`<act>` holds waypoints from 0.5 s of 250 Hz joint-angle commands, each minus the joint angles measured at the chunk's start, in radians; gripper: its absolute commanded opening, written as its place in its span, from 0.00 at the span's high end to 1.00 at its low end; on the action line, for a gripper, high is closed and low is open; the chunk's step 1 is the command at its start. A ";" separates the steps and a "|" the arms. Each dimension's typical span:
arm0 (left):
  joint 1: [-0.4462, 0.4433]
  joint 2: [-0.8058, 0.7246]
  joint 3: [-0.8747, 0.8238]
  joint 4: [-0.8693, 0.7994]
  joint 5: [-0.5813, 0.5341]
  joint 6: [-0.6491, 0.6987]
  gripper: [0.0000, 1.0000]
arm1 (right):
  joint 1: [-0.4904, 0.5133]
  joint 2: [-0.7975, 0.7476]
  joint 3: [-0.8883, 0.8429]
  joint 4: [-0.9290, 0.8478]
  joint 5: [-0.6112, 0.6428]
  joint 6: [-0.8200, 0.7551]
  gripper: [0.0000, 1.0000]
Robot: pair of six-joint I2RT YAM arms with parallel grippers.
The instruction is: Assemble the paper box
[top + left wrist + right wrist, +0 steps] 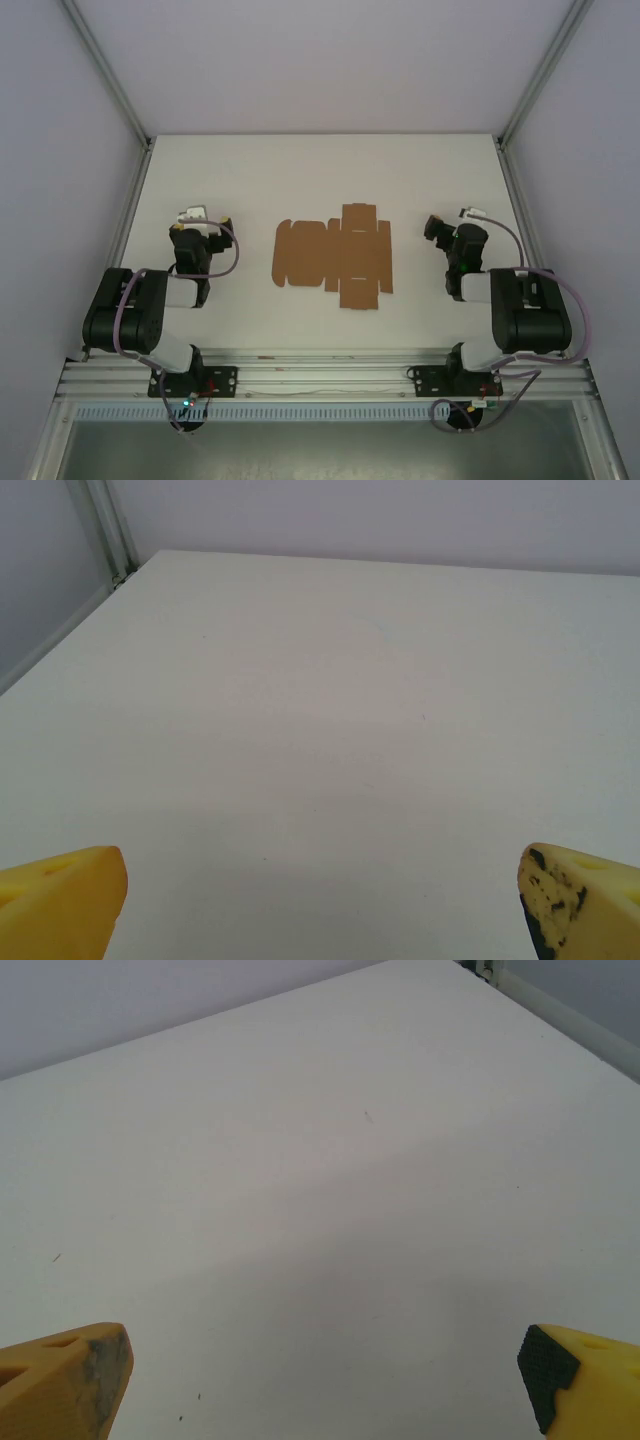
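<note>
On the table (pixel 300 170), between the left gripper (pixel 320 905) and right gripper (pixel 325 1380), both spread wide and empty, lies the flat paper box (pixel 333 256), probably light, thin and bendy, best pinched at a flap's edge.

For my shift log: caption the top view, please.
Flat paper box on the table, untouched, between the left gripper and the right gripper.

- left arm (pixel 130 315): we are holding it folded at the elbow, wrist reaching forward from the base.
- left gripper (pixel 320 905): we are holding its yellow fingers (pixel 60 905) spread wide.
- right arm (pixel 525 310): we are holding it folded in mirror pose.
- right gripper (pixel 320 1385): we are holding it spread wide too.
</note>
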 commanded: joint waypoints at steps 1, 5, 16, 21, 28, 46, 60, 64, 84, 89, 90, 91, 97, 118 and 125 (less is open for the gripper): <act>0.008 -0.004 0.020 -0.009 0.018 -0.004 0.00 | 0.004 -0.003 0.024 -0.002 0.041 0.011 0.00; 0.008 -0.004 0.019 -0.010 0.017 -0.005 0.00 | 0.005 -0.003 0.024 -0.003 0.042 0.011 0.00; 0.008 -0.005 0.019 -0.011 0.018 -0.005 0.00 | 0.004 -0.003 0.024 -0.001 0.042 0.011 0.00; 0.008 -0.004 0.019 -0.010 0.017 -0.005 0.00 | 0.004 -0.003 0.024 -0.001 0.040 0.011 0.00; 0.009 -0.004 0.018 -0.010 0.017 -0.004 0.00 | 0.004 -0.003 0.024 -0.001 0.040 0.010 0.00; 0.008 -0.004 0.018 -0.010 0.017 -0.003 0.00 | 0.004 -0.003 0.024 -0.003 0.042 0.011 0.00; 0.008 -0.005 0.019 -0.010 0.017 -0.004 0.00 | 0.003 -0.003 0.026 -0.003 0.042 0.011 0.00; 0.008 -0.005 0.018 -0.010 0.017 -0.003 0.00 | 0.004 -0.004 0.026 -0.003 0.040 0.012 0.00; 0.008 -0.005 0.019 -0.011 0.018 -0.004 0.00 | 0.005 -0.003 0.027 -0.006 0.040 0.011 0.00; 0.008 -0.004 0.019 -0.012 0.017 -0.005 0.00 | 0.004 -0.002 0.026 -0.004 0.041 0.011 0.00; 0.009 -0.004 0.019 -0.012 0.018 -0.005 0.00 | 0.004 -0.002 0.026 -0.004 0.041 0.012 0.00; 0.009 -0.005 0.019 -0.012 0.018 -0.005 0.00 | 0.004 -0.002 0.026 -0.003 0.041 0.011 0.00; 0.008 -0.003 0.019 -0.011 0.017 -0.004 0.00 | 0.005 -0.003 0.026 -0.004 0.041 0.011 0.00; 0.009 -0.004 0.020 -0.012 0.017 -0.005 0.00 | 0.004 -0.002 0.025 -0.005 0.041 0.011 0.00; 0.009 -0.004 0.018 -0.012 0.018 -0.004 0.00 | 0.004 -0.003 0.025 -0.005 0.041 0.011 0.00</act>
